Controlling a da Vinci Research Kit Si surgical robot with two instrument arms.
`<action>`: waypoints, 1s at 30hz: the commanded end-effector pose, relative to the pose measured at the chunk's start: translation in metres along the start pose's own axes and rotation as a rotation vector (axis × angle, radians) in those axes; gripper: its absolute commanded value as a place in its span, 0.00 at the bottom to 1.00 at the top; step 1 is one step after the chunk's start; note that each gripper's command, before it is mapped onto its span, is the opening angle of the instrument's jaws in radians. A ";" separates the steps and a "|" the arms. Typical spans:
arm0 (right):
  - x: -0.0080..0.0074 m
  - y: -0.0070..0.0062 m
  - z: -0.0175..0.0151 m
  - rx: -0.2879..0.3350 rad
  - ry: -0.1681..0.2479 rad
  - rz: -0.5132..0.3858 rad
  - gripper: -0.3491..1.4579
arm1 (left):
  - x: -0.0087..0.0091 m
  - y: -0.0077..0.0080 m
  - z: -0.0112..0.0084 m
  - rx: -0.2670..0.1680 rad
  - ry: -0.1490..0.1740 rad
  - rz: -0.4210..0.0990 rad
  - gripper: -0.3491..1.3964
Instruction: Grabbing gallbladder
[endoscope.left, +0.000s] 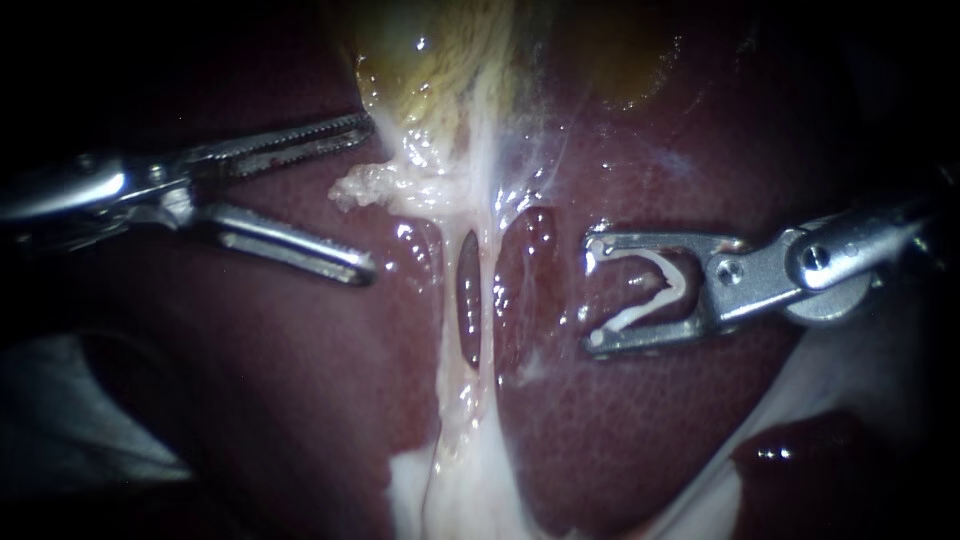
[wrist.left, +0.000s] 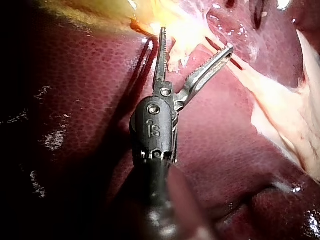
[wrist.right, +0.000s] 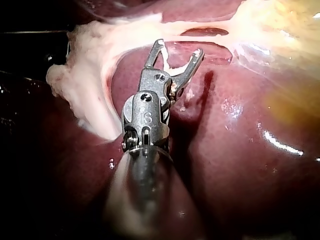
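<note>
The yellow-green gallbladder (endoscope.left: 430, 60) lies at the top centre on the dark red liver (endoscope.left: 300, 400). Pale strands of tissue (endoscope.left: 488, 300) run down from it, with a whitish lump (endoscope.left: 365, 187) at its lower edge. My left instrument (endoscope.left: 365, 197) has its toothed jaws wide open. The upper jaw reaches the gallbladder's lower edge, and the lump sits just off the tips. In the left wrist view the open jaws of the left instrument (wrist.left: 196, 40) straddle pale tissue (wrist.left: 175, 57) without gripping it. My right instrument (endoscope.left: 595, 292) hovers over the liver, right of the strands, holding a white clip (endoscope.left: 655, 285) between its jaws.
A slit-like dark gap (endoscope.left: 468, 300) separates the pale strands. White tissue (endoscope.left: 470, 480) fans out at the bottom centre. A pale cloth-like patch (endoscope.left: 60, 420) lies at the lower left. In the right wrist view the right instrument (wrist.right: 180, 47) is just short of a white band (wrist.right: 90, 75).
</note>
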 end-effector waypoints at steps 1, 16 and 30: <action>0.0000 0.0000 0.0000 0.000 0.000 0.000 0.47 | -0.0003 -0.0002 0.0001 0.000 -0.001 -0.007 0.76; 0.0000 0.0000 0.0000 0.000 0.000 0.000 0.47 | -0.0016 0.0015 0.0001 0.021 -0.053 -0.160 0.41; 0.0000 0.0000 0.0000 0.000 0.000 0.000 0.47 | -0.0024 0.0008 -0.0001 0.030 -0.096 -0.193 0.00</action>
